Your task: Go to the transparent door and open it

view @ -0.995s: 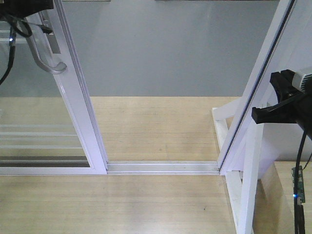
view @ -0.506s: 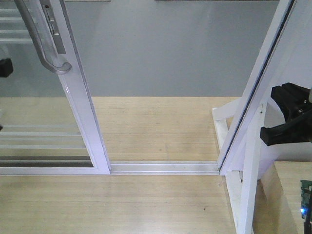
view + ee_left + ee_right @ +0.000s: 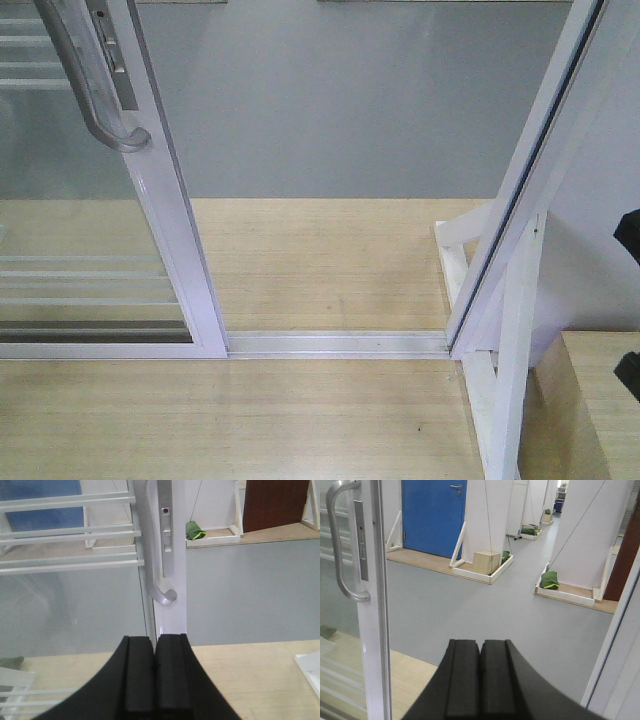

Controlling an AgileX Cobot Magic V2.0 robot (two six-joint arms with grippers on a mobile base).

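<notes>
No readable text, labels, brands, numbers or signs in any of the three views. The door [image 3: 170,230] frame and its handle [image 3: 88,80] are unmarked. The lock plate [image 3: 166,527] beside the handle carries a small red dot in the left wrist view, but no characters can be made out on it. The blue door [image 3: 432,515] in the right wrist view has a plain face, with no sign or number visible.
</notes>
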